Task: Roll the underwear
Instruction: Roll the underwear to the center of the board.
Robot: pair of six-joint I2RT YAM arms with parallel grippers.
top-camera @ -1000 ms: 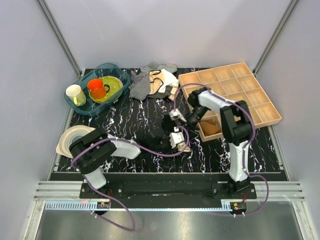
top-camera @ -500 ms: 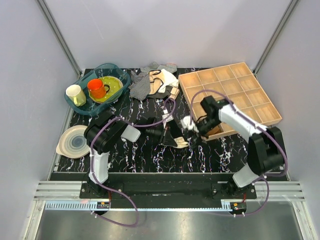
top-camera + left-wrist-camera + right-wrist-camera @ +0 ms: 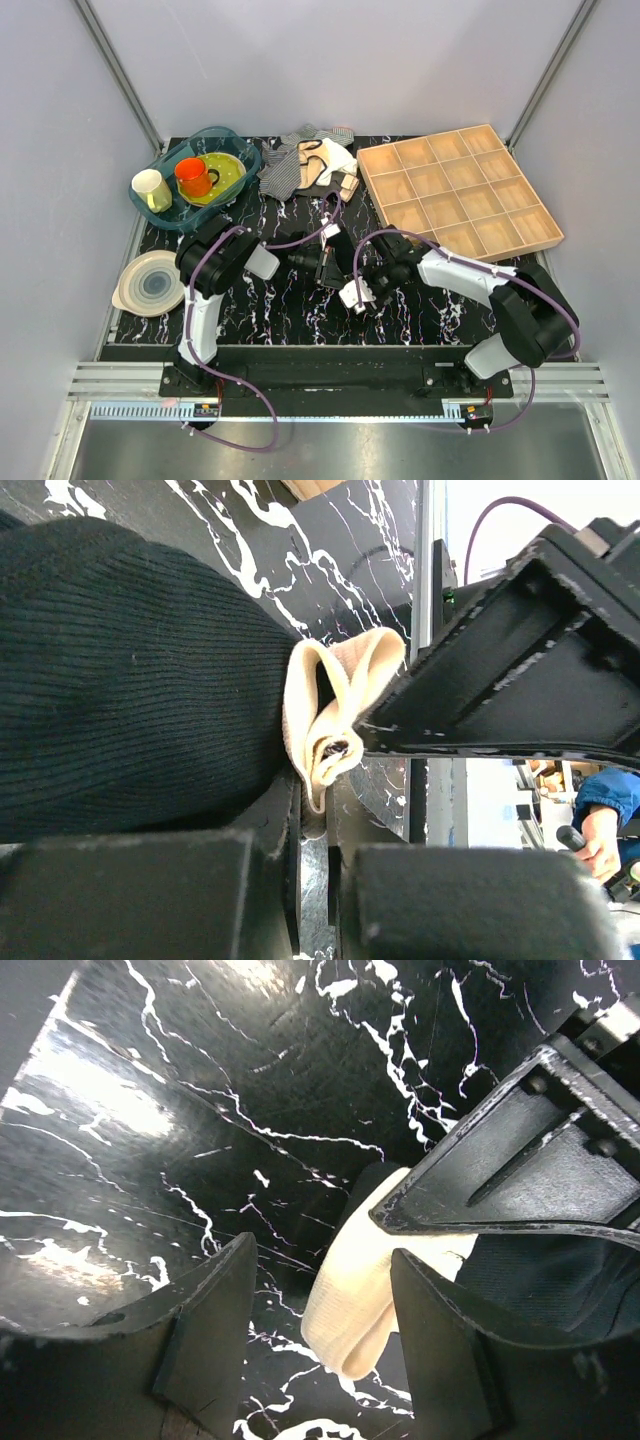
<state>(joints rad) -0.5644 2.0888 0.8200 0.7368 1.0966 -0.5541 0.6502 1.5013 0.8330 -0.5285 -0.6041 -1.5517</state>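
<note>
The underwear (image 3: pixel 130 680) is black ribbed fabric with a cream band (image 3: pixel 335 710), lying on the black marbled table. My left gripper (image 3: pixel 315 825) is shut on the lower edge of that cream band. In the top view it is at the table's middle (image 3: pixel 330 268). My right gripper (image 3: pixel 322 1260) (image 3: pixel 358 293) is open, with one finger on each side of the cream band (image 3: pixel 360 1305) and not closed on it. In the top view it sits just right of the left gripper. From above the underwear is mostly hidden between the two grippers.
A wooden compartment tray (image 3: pixel 460 190) stands at the back right. A pile of clothes with a striped cloth (image 3: pixel 300 165) lies at the back middle. A blue basin (image 3: pixel 170 215) holds cups and a plate at the back left. Stacked plates (image 3: pixel 148 283) sit at the left edge.
My right arm has swung toward the front, off the wooden tray, its gripper staying near the underwear. My left arm has shifted, but its gripper still sits at the table's middle.
</note>
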